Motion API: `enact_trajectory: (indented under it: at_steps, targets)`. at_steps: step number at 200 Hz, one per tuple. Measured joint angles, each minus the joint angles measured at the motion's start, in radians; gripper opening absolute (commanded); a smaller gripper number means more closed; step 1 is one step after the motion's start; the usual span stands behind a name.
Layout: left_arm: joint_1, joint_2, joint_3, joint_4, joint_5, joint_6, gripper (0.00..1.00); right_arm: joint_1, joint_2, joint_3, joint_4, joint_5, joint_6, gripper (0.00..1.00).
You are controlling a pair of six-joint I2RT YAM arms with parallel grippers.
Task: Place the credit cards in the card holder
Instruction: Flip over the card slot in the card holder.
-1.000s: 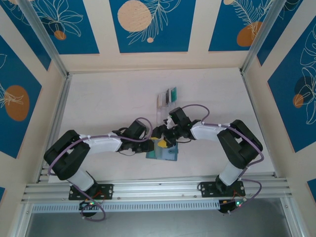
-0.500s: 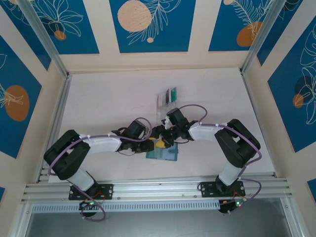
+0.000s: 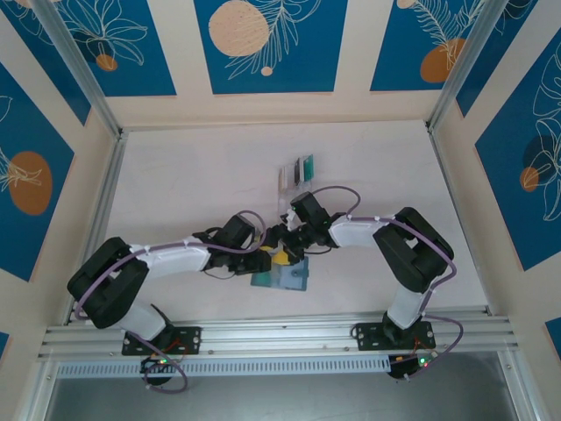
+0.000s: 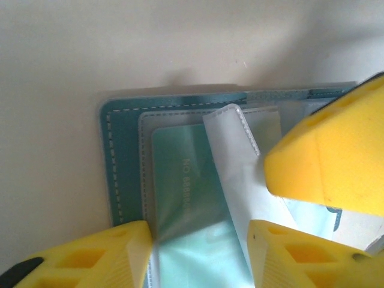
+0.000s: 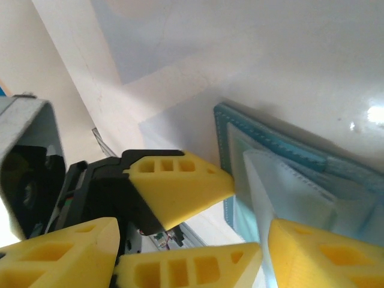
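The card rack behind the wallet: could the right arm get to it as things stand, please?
Probably yes: the rack stands just beyond the right hand, with nothing on the table between them.

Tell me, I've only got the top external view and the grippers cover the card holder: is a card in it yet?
Observer: Yes. The left wrist view shows a teal-green card lying inside the open card holder, behind clear plastic.
Operator: Is anything sticking up?
Observer: One clear pocket leaf is lifted and slants across that card.
Operator: What's on the leaf?
Observer: A finger of the right gripper appears to lie against it. The left gripper has its jaws apart, one on either side of the card.
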Motion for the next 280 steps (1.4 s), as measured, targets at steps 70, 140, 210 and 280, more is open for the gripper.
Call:
enact_trajectory:
  at_steps: [70,140,210,280]
  targets:
    - [0.009,-0.046,-0.026,-0.007,0.015,0.03,0.63,0.0,0.025,0.004,-0.003,-0.004,0.001,0.67]
    - [0.031,-0.15,-0.063,-0.007,0.031,0.038,0.69,0.006,0.026,0.036,-0.046,0.0,-0.013,0.67]
    - [0.079,-0.267,-0.092,-0.017,0.045,0.056,0.71,0.063,0.027,0.146,-0.172,0.035,-0.095,0.67]
    - [0.151,-0.335,-0.131,-0.065,0.053,0.061,0.76,0.078,0.103,0.165,-0.173,0.051,-0.131,0.68]
